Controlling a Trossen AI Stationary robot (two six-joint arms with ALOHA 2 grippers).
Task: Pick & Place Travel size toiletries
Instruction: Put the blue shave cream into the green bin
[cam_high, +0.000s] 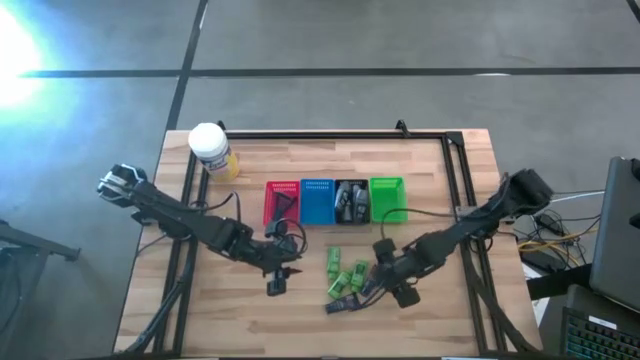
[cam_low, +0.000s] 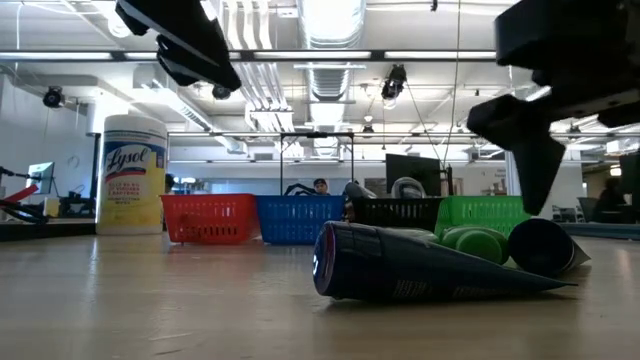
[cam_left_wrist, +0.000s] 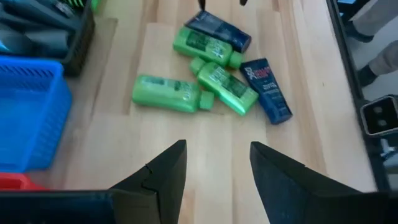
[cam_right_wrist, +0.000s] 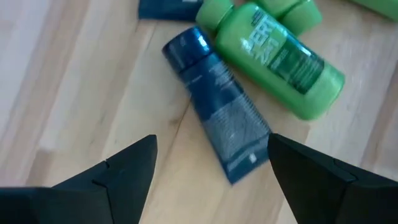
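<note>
a dark blue flat plastic tube (cam_right_wrist: 219, 106) lies on the wooden table (cam_high: 200, 320), touching the near edge of a cluster of green plastic bottles (cam_left_wrist: 214, 78). the right gripper (cam_right_wrist: 211, 168) hovers directly over it, jaws spread, empty, straddling its long axis. the left gripper (cam_left_wrist: 214, 165), half open and empty, is farther off.

Showing bright green bottles (cam_left_wrist: 166, 93) and dark blue tubes (cam_right_wrist: 219, 106) mid-frame; red (cam_high: 281, 201), blue (cam_high: 317, 200), black (cam_high: 351, 201), green baskets (cam_high: 388, 198) above.

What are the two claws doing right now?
Left gripper: open, holding nothing.
Right gripper: open, empty, over a dark blue tube.
</note>
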